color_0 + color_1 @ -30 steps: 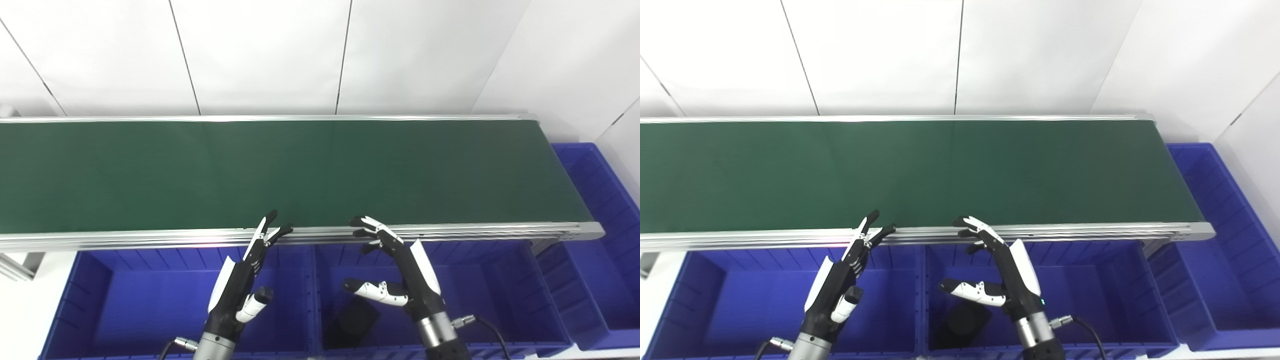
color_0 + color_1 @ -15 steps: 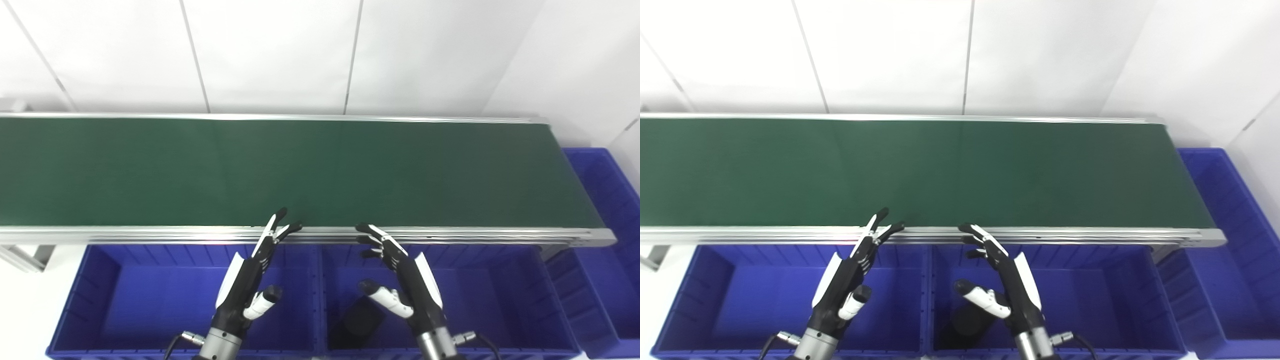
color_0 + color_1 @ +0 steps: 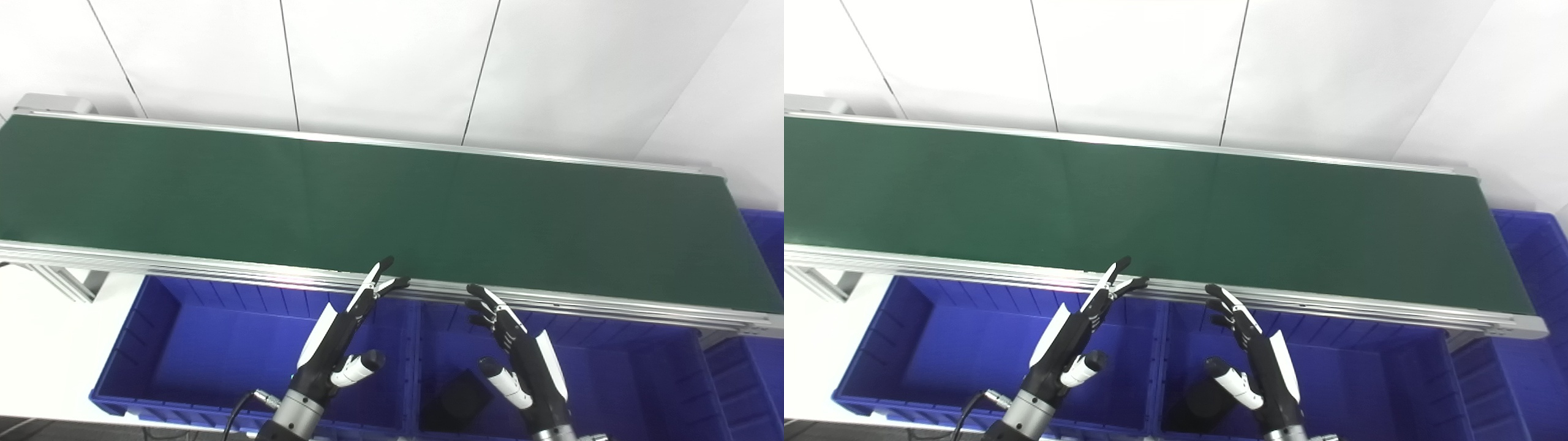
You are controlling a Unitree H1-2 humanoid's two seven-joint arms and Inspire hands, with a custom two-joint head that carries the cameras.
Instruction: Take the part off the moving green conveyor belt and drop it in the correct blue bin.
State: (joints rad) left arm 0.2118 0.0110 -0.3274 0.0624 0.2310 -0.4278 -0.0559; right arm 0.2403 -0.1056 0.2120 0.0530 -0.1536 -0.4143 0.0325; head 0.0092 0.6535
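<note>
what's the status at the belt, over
Left hand and right hand open, empty, over the blue bins. Green belt bare. Dark part in the middle bin. Nothing blocking.

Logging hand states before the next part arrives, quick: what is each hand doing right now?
Left hand: open, holding nothing, fingers spread near the belt edge.
Right hand: open, holding nothing, over the middle blue bin.

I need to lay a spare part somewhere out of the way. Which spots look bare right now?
The green conveyor belt shows nothing on it between its rails. The left blue bin looks bare inside, though the left hand hangs over its right end. The middle blue bin has a dark part and the right hand at its left end; its right half is free.
</note>
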